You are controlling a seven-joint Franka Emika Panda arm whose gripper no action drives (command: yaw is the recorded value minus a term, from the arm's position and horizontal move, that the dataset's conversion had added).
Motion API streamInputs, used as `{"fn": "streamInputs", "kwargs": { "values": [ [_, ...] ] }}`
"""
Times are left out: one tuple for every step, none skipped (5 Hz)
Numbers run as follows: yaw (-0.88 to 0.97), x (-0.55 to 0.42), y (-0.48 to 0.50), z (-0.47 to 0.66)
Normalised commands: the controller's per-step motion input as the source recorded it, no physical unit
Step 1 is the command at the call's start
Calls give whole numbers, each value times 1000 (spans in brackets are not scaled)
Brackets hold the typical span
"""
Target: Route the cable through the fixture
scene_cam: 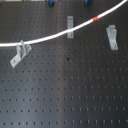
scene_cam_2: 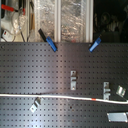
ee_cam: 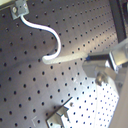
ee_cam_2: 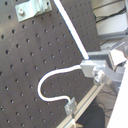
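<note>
The cable (scene_cam_2: pixel 55 95) lies lengthwise across the pegboard (scene_cam_2: pixel 30 70) (red band (scene_cam_2: pixel 96 99) rightward in the second exterior view); gripper (ee_cam_2: pixel 89 66) clamped on it.

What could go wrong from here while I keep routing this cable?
1. In the second wrist view the cable curls in a tight loop between the gripper and a small clip. Pulling may kink it or yank it free.
2. In the first exterior view it crosses the middle clip. I cannot tell if it is seated, so it may snag or slip off under tension.
</note>
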Motion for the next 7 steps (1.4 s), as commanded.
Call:
{"fn": "streamInputs", "kwargs": {
  "values": [
    [0,-18,48,1],
    [0,0,-1,46],
    [526,-439,-167,176],
    [23,0,0,20],
    [26,-58,-14,1],
    [374,-728,-227,246],
    [397,-494,-162,9]
  ]
}}
